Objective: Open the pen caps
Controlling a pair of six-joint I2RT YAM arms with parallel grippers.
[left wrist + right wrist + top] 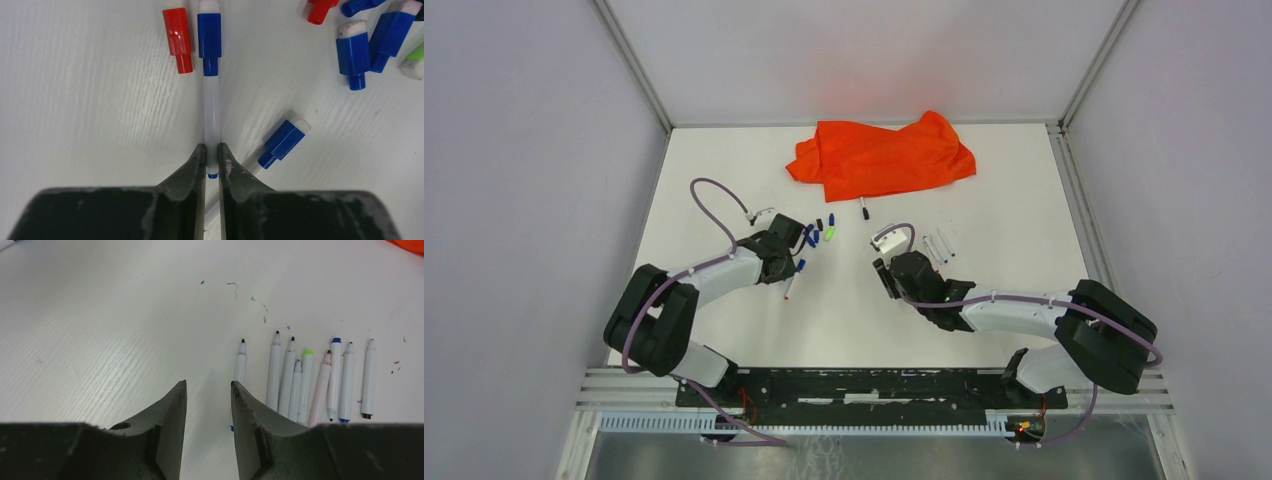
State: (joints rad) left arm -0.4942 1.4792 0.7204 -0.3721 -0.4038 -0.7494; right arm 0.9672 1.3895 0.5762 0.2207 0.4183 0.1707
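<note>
**Left.** My left pincer (212, 150) is clenched on a thin white pen barrel (211, 110), the two jaws pressed against its sides near the tail end. The barrel runs straight away from me across the table (75, 125). At its far end sits the blue cap (209, 35), seated on the pen. A loose red cap (177, 32) lies just beside it on the left, parallel and almost touching.

**Centre.** To the right of the held barrel, a second pen lies slantwise with its own blue cap (285, 140) on. Beyond it, loose blue caps (353, 50) and a green cap (415, 62) are scattered near one another. From overhead, an orange cloth (879, 155) lies bunched at the far side of the table, well apart from the work.

**Right.** My right pincer (208, 390) is released, with its jaws apart and nothing between them. It hovers over bare table, and a row of uncapped pens (300, 385) lies side by side just to its right.

**Step in hand.** I judge this to be the anchoring of one capped pen by its barrel, with most pens already opened.

**Next move.** My right pincer should cross to the blue cap and close on the cap alone. It should then pull along the barrel's axis while the left pincer holds firm. A pull off that axis risks bending the barrel or sliding it through my grip.
</note>
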